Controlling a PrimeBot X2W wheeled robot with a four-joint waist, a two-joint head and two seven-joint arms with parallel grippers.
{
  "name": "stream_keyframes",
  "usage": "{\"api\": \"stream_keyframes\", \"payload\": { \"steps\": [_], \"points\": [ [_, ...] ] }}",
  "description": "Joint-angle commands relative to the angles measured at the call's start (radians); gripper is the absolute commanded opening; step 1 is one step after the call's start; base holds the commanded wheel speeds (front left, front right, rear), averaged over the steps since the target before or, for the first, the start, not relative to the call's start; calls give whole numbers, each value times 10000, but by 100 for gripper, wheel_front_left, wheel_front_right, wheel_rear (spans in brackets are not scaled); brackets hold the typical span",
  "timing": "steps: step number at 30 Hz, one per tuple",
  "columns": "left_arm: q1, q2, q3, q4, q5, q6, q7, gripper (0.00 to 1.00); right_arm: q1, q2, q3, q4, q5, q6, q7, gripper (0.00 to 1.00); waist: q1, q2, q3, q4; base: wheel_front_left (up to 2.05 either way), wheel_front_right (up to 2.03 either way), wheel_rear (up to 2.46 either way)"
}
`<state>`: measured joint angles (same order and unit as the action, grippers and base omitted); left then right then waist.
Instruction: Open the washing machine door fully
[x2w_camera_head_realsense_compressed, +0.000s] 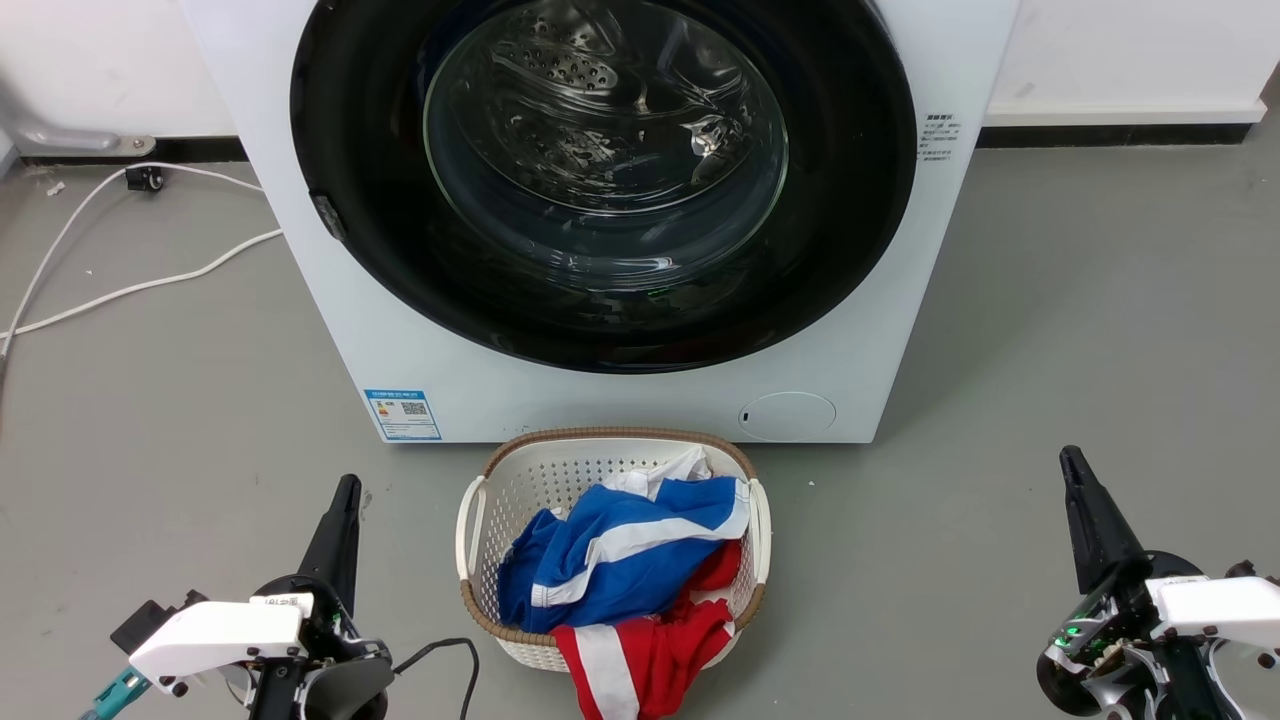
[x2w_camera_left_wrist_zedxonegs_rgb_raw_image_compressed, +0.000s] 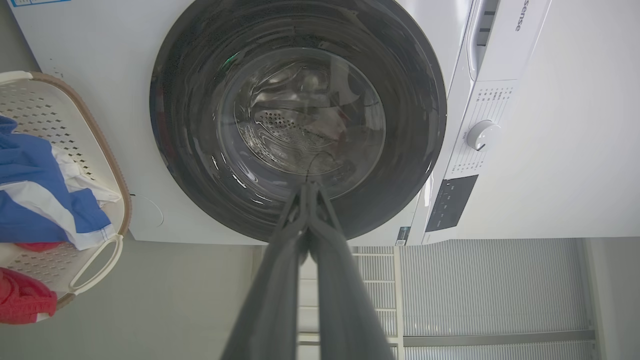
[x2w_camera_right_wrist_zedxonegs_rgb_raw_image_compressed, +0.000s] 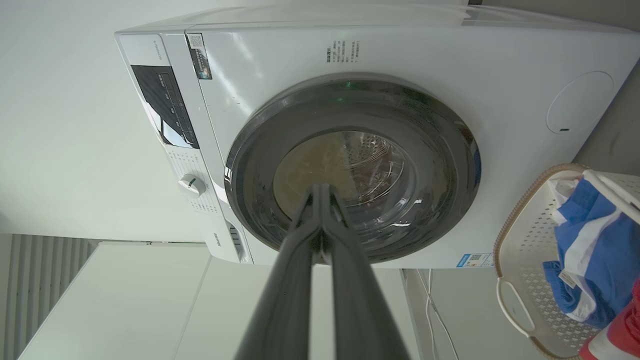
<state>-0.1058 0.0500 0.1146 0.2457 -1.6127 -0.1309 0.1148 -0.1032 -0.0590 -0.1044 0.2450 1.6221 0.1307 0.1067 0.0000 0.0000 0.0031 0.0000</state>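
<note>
Grey, smooth floor (x2w_camera_head_realsense_compressed: 1050, 330) runs back to a white wall (x2w_camera_head_realsense_compressed: 1100, 50) with a dark skirting strip (x2w_camera_head_realsense_compressed: 1100, 135) along its foot. One white washing machine (x2w_camera_head_realsense_compressed: 600, 400) stands on the floor against that wall. It carries one washing machine door (x2w_camera_head_realsense_compressed: 605, 180), round, with a wide glossy black rim and a clear bulging glass centre through which the perforated steel drum (x2w_camera_head_realsense_compressed: 570, 70) shows. The door spans nearly the width of the front and lies shut, flush against it. One small grey fitting (x2w_camera_head_realsense_compressed: 327, 215) sits on the rim's left edge in the head view. Below the door are one blue label (x2w_camera_head_realsense_compressed: 403, 414) at the lower left and one round cover (x2w_camera_head_realsense_compressed: 788, 415) at the lower right. The left wrist view shows one white dial (x2w_camera_left_wrist_zedxonegs_rgb_raw_image_compressed: 482, 135) on the control panel.

One white perforated basket (x2w_camera_head_realsense_compressed: 560, 475) with a brown woven rim stands on the floor just in front of the machine. It holds at least three garments: one blue-and-white (x2w_camera_head_realsense_compressed: 620, 510) on top, one red-and-white (x2w_camera_head_realsense_compressed: 690, 630) hanging over the near rim and one white at the back under the blue. Two white cable runs (x2w_camera_head_realsense_compressed: 150, 285) lie on the floor to the machine's left.

There are two pairs of fingers, one either side of the basket and well apart from the door. The left fingers (x2w_camera_head_realsense_compressed: 340, 530) and the right fingers (x2w_camera_head_realsense_compressed: 1090, 510) both point up toward the machine. In its own wrist view each pair is clenched tip to tip with nothing between.
</note>
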Motion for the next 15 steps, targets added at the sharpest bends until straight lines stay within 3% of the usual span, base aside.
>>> {"api": "stream_keyframes", "payload": {
  "steps": [1,15],
  "points": [
    [-75,-2,9,6,-6,-28,22,0,-113,33,-14,11,-43,2,36,0,0,0,0,0,0,0,0],
    [-74,-2,7,6,-6,-28,21,0,-115,45,-33,11,-57,0,52,0,0,0,0,0,0,0,0]
  ]
}}
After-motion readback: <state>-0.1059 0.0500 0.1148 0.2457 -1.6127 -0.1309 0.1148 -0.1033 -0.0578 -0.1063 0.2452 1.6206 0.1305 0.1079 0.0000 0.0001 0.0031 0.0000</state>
